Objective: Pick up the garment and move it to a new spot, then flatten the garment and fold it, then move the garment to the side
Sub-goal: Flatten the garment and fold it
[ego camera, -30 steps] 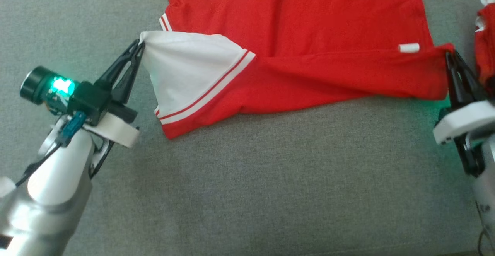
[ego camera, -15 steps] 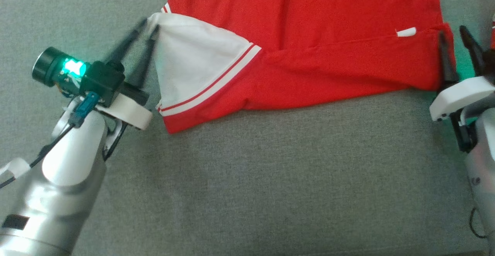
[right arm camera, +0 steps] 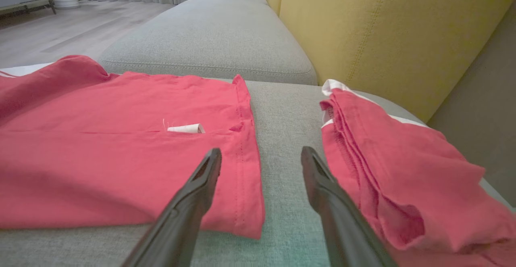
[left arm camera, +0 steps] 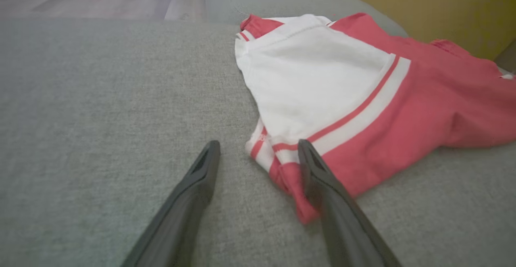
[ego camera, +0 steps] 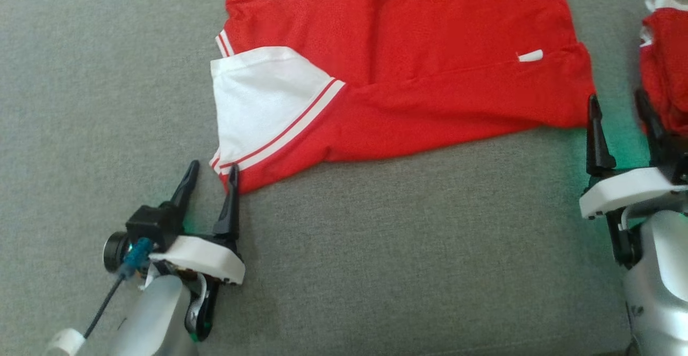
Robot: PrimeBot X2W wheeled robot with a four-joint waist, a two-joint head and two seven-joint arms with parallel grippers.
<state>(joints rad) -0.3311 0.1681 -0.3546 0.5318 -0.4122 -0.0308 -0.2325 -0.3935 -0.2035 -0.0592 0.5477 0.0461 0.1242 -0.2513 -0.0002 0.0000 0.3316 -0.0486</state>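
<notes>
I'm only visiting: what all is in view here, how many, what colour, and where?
red fabric jersey with white sleeve: one, red and white, spread mid-seat
folded red cloth pile: one, red with white trim, right of jersey
grey fabric sofa seat: one, grey, beneath everything
yellow sofa backrest: one, yellow, behind seat
left gripper: one, dark, open, by jersey's near-left corner
right gripper: one, dark, open, between jersey and pile

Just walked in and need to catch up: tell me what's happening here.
A two-armed robot is working on a red and white garment spread on a grey sofa cushion. Both sets of jaws stand open, holding nothing: the left jaws by the lower corner of the white sleeve, the right jaws beside the garment's hem, between it and a second red garment. Folding looks unfinished.
</notes>
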